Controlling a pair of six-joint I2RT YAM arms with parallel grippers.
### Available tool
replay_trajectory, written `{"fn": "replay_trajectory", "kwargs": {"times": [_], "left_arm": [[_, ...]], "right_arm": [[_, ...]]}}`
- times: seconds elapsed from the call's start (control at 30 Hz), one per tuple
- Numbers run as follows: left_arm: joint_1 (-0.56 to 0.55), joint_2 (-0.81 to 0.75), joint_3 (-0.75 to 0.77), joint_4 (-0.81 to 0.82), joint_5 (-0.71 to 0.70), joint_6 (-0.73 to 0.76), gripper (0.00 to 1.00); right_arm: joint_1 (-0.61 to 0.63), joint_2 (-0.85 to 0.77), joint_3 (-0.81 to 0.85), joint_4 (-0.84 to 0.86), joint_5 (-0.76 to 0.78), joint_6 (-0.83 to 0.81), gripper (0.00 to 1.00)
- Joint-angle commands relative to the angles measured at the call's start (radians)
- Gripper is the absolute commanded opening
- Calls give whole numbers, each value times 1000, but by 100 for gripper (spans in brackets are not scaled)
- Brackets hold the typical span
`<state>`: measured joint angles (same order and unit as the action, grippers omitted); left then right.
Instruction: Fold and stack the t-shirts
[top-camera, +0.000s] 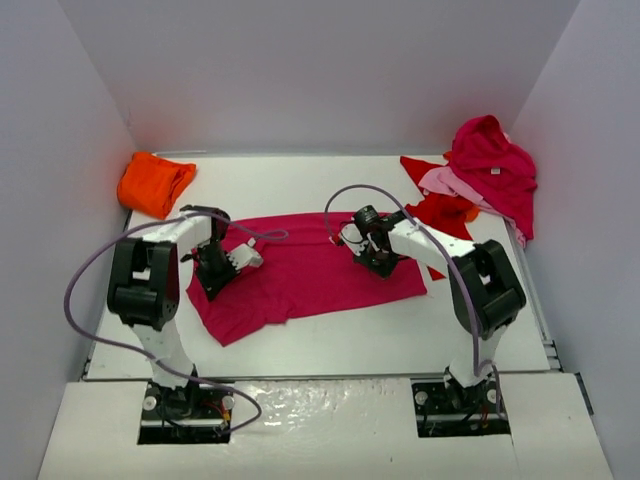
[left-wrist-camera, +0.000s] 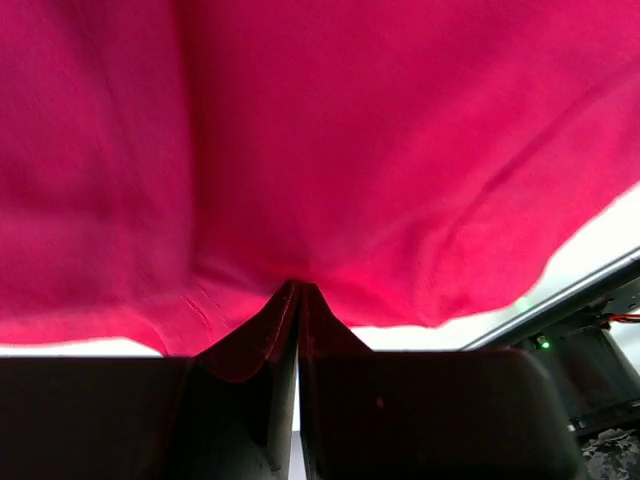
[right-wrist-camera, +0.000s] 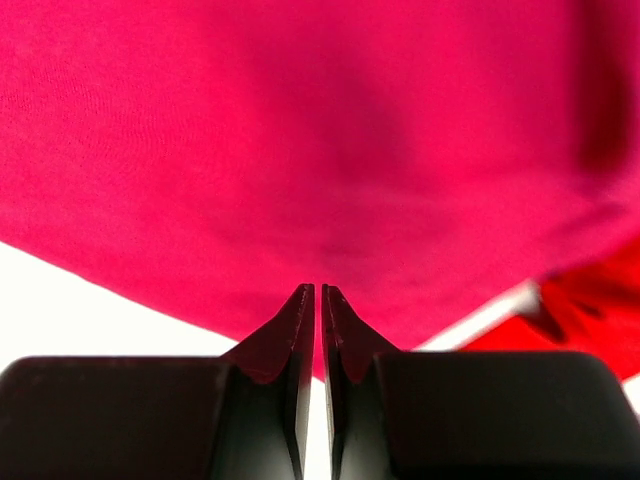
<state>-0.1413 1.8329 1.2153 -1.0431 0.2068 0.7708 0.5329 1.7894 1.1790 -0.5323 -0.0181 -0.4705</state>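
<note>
A magenta t-shirt (top-camera: 320, 272) is lying spread flat across the middle of the tabletop (top-camera: 340, 335). The left gripper (left-wrist-camera: 298, 288) is pressing down near the shirt's left edge, its jaws fully together and pinching a small pucker of fabric. The right gripper (right-wrist-camera: 318, 292) is resting its tips on the shirt's right half, its jaws drawn to a thin slit; whether cloth is caught between them cannot be told. An orange t-shirt (top-camera: 155, 184) is sitting bundled in the far left corner. In the far right corner, a crimson t-shirt (top-camera: 495, 160), a light pink t-shirt (top-camera: 450, 184) and a red t-shirt (top-camera: 440, 211) are lying heaped together. A small white tag (top-camera: 493, 172) is showing on the heap, too small to read.
</note>
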Motion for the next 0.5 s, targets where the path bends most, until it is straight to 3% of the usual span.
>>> {"fn": "replay_trajectory", "kwargs": {"times": [0.0, 0.2, 0.37, 0.47], "left_arm": [[3, 74, 107, -41, -24, 15, 0], [71, 278, 305, -17, -192, -120, 0], [182, 486, 630, -107, -188, -215, 0], [178, 559, 779, -127, -187, -248, 0]], "right_arm": [[26, 64, 47, -31, 16, -8, 6], [38, 210, 154, 63, 127, -32, 2], [27, 352, 299, 180, 224, -68, 0], [9, 445, 420, 199, 251, -62, 0]]}}
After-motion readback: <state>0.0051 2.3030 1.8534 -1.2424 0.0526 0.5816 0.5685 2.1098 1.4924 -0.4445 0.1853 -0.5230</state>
